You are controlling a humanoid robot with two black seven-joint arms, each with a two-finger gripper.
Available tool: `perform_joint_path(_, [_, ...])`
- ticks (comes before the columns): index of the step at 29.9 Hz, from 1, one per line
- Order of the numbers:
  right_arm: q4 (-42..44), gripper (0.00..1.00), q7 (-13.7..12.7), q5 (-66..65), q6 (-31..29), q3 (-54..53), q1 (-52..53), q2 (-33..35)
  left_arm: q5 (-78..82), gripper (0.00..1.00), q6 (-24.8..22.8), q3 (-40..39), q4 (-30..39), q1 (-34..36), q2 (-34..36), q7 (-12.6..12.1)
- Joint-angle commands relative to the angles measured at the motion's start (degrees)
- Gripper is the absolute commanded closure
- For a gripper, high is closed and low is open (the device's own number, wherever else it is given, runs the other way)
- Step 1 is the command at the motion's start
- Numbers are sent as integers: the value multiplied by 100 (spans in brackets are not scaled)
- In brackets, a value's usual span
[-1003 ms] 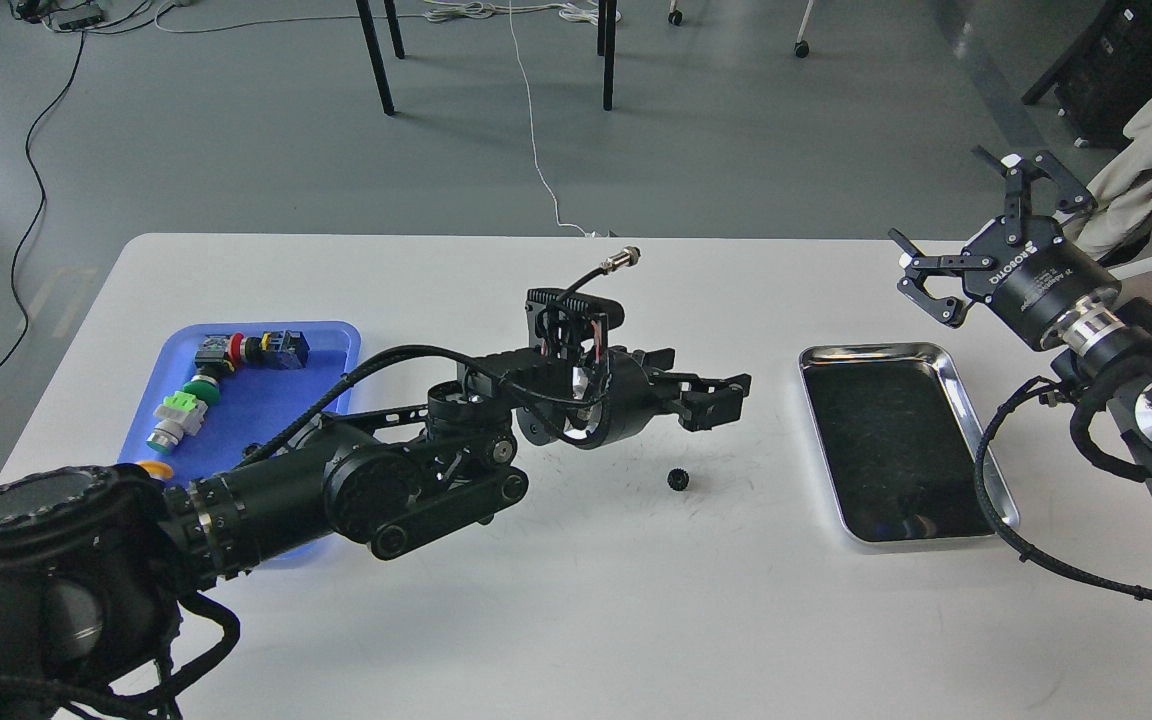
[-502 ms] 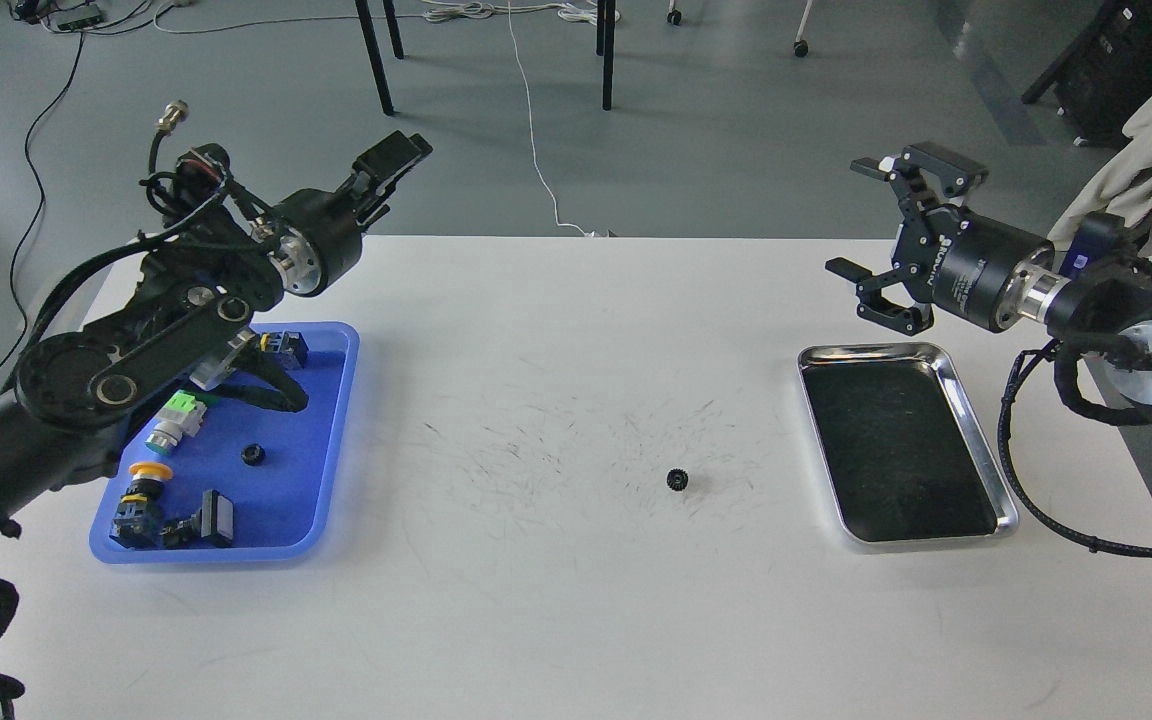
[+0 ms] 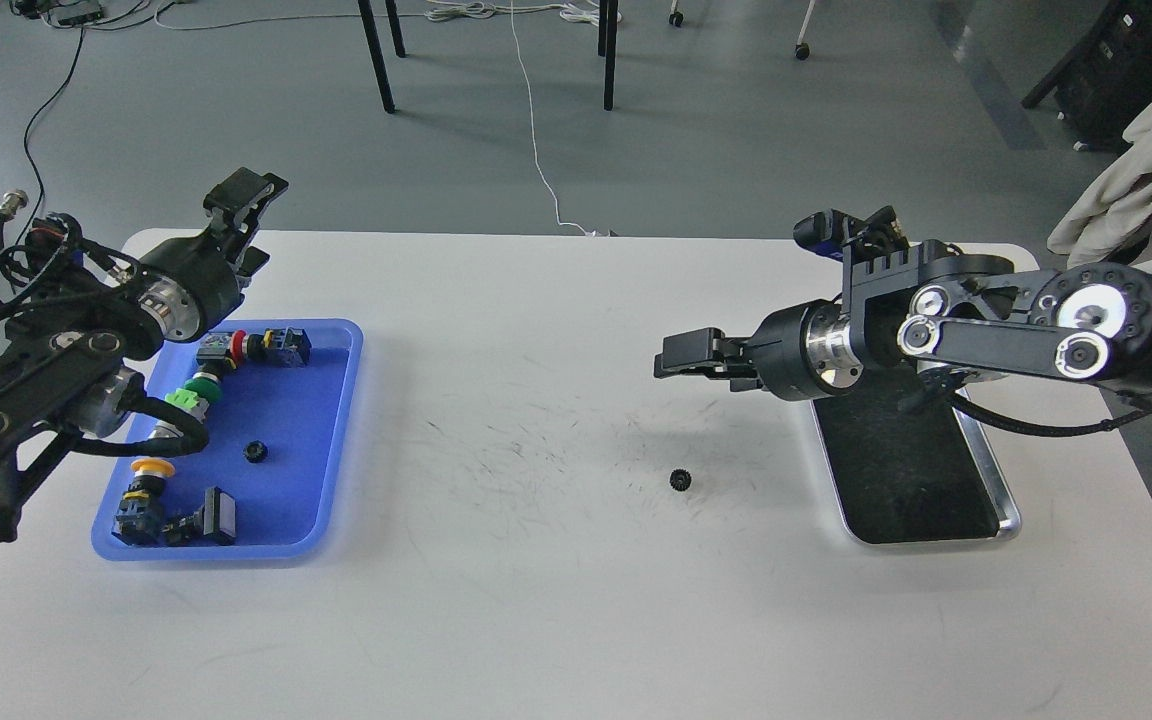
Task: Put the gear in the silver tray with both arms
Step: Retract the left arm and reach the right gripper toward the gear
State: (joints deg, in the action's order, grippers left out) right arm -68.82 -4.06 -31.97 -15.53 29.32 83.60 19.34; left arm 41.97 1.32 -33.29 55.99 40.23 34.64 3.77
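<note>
A small black gear (image 3: 679, 480) lies on the white table, in the open between the two trays. The silver tray (image 3: 1004, 497) sits at the right, its far half hidden under my right arm. My right gripper (image 3: 684, 358) points left, above the table, up and slightly right of the gear and left of the tray. Its fingers overlap side-on, so I cannot tell their gap, and nothing shows in them. My left gripper (image 3: 252, 222) is raised over the table's far left edge, behind the blue tray, open and empty.
A blue plastic tray (image 3: 341, 440) at the left holds several push-button parts and a second small black gear (image 3: 255, 452). Chair legs and cables stand on the floor beyond the table. A cloth-draped chair is at the far right.
My left arm has drawn back from the table's middle to the far left, leaving the gear on the table. My right arm has swung down and left over the silver tray.
</note>
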Motion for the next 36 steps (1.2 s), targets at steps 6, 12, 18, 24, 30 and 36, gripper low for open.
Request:
perform_joint_path(6, [360,2,-34,-11,-12,944,42,-1081,22,2,44,42,43,-103,25,1])
perform_joint_path(12, [633,2,-34,50,-21,1382,25,-1713,22,2,44,33,61,-103,17,62])
perform_joint_path(18, [677,4,-43,94,-56,1595,51,-1794,22,2,88,16,61,-112,25,71])
perform_joint_path(24, [677,7,-43,94,-82,1665,86,-1767,22,2,88,16,61,-104,17,71])
perform_joint_path(30, [677,13,-43,94,-91,1674,174,-1750,22,2,96,24,61,-112,17,71])
perform_joint_path(36, [633,15,-34,164,-222,1665,393,-1750,22,2,97,24,61,-104,25,71])
